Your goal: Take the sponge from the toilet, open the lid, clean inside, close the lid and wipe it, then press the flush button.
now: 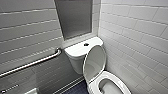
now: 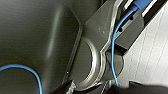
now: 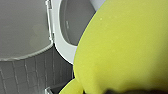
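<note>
My right gripper point(image 3: 130, 91) squeezed the sponge point(image 3: 122, 47) above the toilet point(image 1: 75, 58). The lid point(image 1: 94, 62) stood open; I think scrubbing inside needed reaching down.

A toilet room, plainly; the toilet point(image 1: 75, 59) stands at lower centre of the head view, its boxy tank backed against the wall, the flush button point(image 1: 86, 44) dark on the tank top; the lid point(image 1: 94, 62) is raised above the ring seat point(image 1: 116, 77) at lower right; pale oblong wall tiles point(image 1: 140, 30) cover the right side and the upper left; a metal grab bar point(image 1: 32, 63) slants across the left wall; a grey frosted panel point(image 1: 75, 18) sits at top centre; dark floor tiles point(image 1: 77, 89) show at the bottom edge.
</note>
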Tool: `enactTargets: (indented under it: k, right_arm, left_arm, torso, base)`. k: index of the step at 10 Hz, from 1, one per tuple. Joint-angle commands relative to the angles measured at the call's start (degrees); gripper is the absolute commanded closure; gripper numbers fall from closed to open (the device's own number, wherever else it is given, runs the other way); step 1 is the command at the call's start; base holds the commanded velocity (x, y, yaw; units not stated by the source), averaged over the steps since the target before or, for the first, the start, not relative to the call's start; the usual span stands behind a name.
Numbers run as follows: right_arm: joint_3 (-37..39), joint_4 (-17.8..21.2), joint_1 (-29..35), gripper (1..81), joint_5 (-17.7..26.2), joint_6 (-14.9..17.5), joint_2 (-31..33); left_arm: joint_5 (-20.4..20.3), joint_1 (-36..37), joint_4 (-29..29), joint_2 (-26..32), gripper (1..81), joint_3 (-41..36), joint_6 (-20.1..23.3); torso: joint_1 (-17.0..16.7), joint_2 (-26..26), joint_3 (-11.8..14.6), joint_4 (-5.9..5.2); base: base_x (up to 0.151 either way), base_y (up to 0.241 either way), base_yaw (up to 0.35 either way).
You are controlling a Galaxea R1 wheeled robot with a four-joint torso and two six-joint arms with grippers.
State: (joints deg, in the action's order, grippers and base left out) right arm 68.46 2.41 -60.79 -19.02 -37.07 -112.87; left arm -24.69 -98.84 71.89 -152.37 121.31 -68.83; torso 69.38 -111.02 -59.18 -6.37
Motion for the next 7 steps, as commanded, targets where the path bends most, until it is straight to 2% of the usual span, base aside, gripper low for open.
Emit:
enactTargets:
  k: [1,3,6,7]
  right_arm:
    - [-2.83,-2.68,10.45,81.1,7.76,0.86,0.7]
    - [0.43,-2.5,17.04,81.1,12.95,0.86,-3.09]
    - [7.11,-1.62,29.62,81.1,23.06,0.42,-10.73]
    - [9.13,-1.62,32.51,81.1,24.82,0.33,-13.02]
  left_arm:
    - [0.96,-1.23,1.59,0.75,1.0,-0.81,0.27]
    - [0.96,-1.23,1.59,0.57,1.0,-0.72,0.27]
    - [0.87,-1.14,1.06,0.83,1.0,-0.19,0.19]
    - [0.87,-1.22,0.97,0.83,1.0,-0.19,0.19]
  torso:
    - [0.0,0.0,0.0,0.0]
    - [0.0,0.0,0.0,0.0]
    - [0.0,0.0,0.0,0.0]
    - [0.0,0.0,0.0,0.0]
  base:
    - [0.0,0.0,0.0]
    - [0.0,0.0,0.0]
    - [0.0,0.0,0.0]
    - [0.0,0.0,0.0]
